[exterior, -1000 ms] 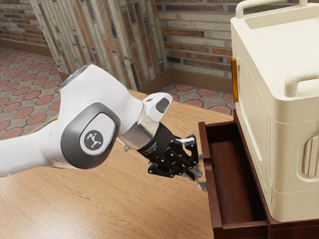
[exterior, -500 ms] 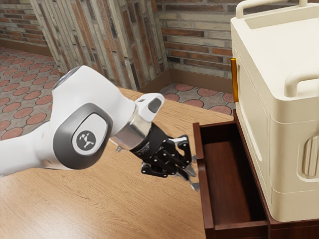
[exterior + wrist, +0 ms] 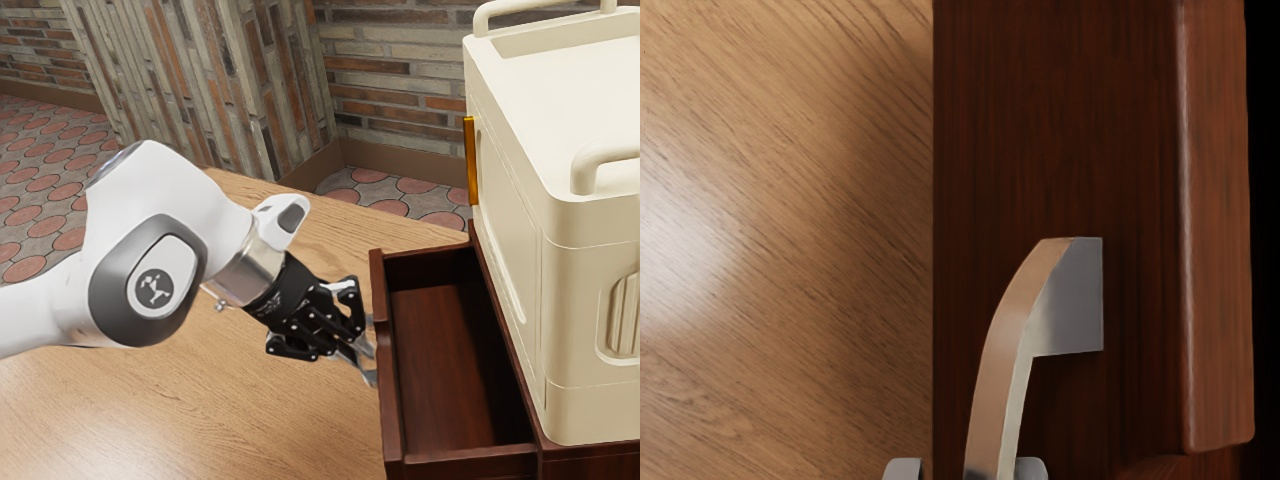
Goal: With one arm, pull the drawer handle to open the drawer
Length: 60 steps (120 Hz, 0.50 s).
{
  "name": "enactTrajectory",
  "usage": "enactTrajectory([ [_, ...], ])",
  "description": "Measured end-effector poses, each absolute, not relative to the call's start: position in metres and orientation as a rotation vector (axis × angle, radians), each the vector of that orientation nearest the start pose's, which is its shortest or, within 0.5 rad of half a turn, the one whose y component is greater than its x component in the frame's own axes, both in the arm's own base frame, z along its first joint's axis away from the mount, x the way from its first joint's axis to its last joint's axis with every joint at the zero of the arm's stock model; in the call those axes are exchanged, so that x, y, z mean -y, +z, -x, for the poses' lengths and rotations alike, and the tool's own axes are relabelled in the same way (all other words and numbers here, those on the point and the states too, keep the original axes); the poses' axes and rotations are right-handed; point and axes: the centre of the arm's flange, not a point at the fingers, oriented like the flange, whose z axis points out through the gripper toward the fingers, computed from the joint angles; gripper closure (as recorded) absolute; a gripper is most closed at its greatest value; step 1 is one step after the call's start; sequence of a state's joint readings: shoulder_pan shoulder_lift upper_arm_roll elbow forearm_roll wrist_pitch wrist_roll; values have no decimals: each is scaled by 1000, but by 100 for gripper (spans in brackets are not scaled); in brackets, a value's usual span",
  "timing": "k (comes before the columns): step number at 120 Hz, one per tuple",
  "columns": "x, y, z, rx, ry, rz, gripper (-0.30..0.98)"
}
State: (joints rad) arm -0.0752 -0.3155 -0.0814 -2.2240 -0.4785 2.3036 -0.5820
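1. So, black two-finger gripper (image 3: 366,364) is at the drawer front, pinching the curved grey metal bar handle (image 3: 994,345). One finger sits on the outer side, the other on the side facing the drawer; fingertips fairly close together.

2. Handle: bowed bar on a flat grey mount, fixed to the front. Looks rigid and smooth, maybe a bit slippery. Best hold is mid-bow, a finger on either side, so the inner one can bear the pull if the pinch slips.

3. Dark reddish-brown wooden drawer (image 3: 392,400): pulled well out over the light wood-grain table (image 3: 200,420), inside visible. Probably moderate weight, should slide stiffly but evenly. Not fragile; sideways pull could make it bind.

4. Behind it, the matching dark brown wooden base (image 3: 590,462) carries the big cream box with rounded handles (image 3: 515,250). That load likely keeps the base planted while the drawer slides.

5. White robot arm (image 3: 175,235) reaches in from the exterior view's left, well apart from the box.

6. Judgement: opening step, nearly finished or done. Any further pull should go straight away from the base, slow, since yanking near the end of travel could jerk the drawer or lose the handle.
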Motion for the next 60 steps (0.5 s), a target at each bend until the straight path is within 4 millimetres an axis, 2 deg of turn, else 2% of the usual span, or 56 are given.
enactTrajectory([
  [34, 72, 545, -479, -900, 317, -2477, 68],
  [60, 68, 543, -468, -903, 323, -2489, 68],
])
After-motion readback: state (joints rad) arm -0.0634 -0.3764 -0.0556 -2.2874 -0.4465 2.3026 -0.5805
